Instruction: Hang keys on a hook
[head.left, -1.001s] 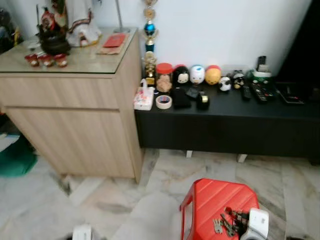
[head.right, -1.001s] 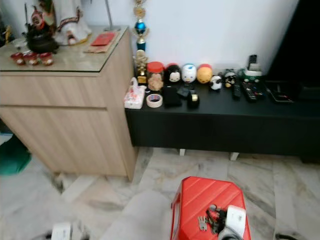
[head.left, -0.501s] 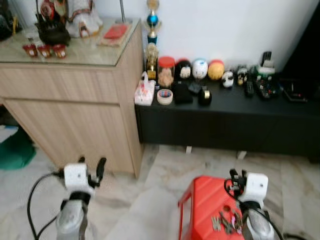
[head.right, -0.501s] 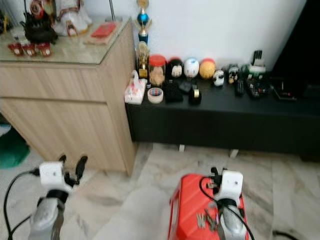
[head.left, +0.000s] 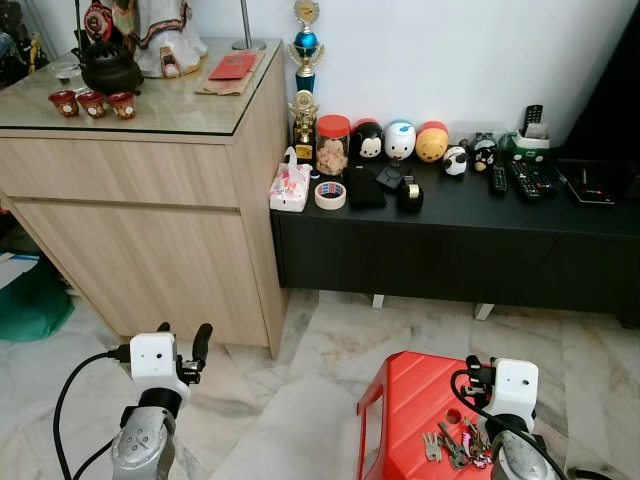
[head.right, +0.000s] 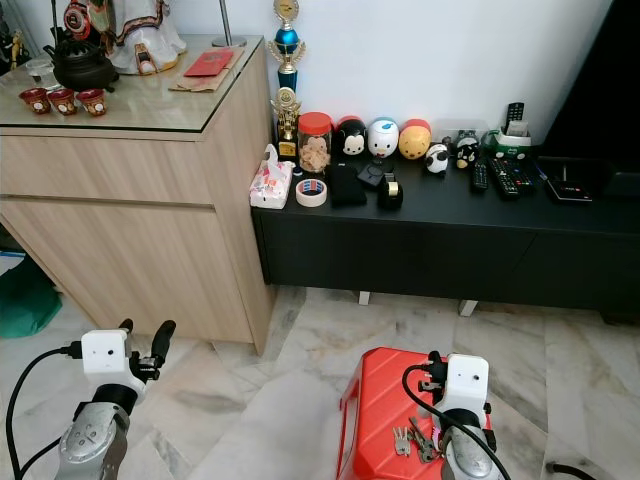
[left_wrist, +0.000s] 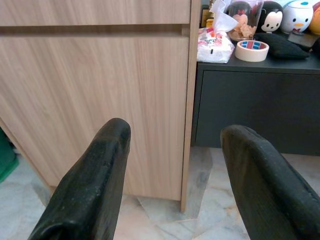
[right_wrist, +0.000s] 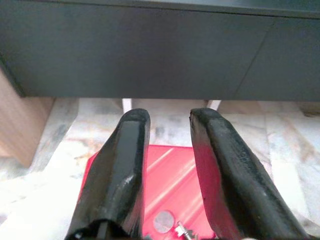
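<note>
One bunch of keys (head.left: 452, 447) lies on the red stool (head.left: 410, 400) at lower right, beneath the empty, slightly parted right gripper (right_wrist: 167, 165), presumably poised for pickup; the left gripper (left_wrist: 172, 165) gapes wide.

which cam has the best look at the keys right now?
Left eye view: the keys lie in full on the red stool, beside the right gripper. Right eye view shows them too, partly behind the wrist. Right wrist view catches just a bit of metal at its edge between the fingers.
</note>
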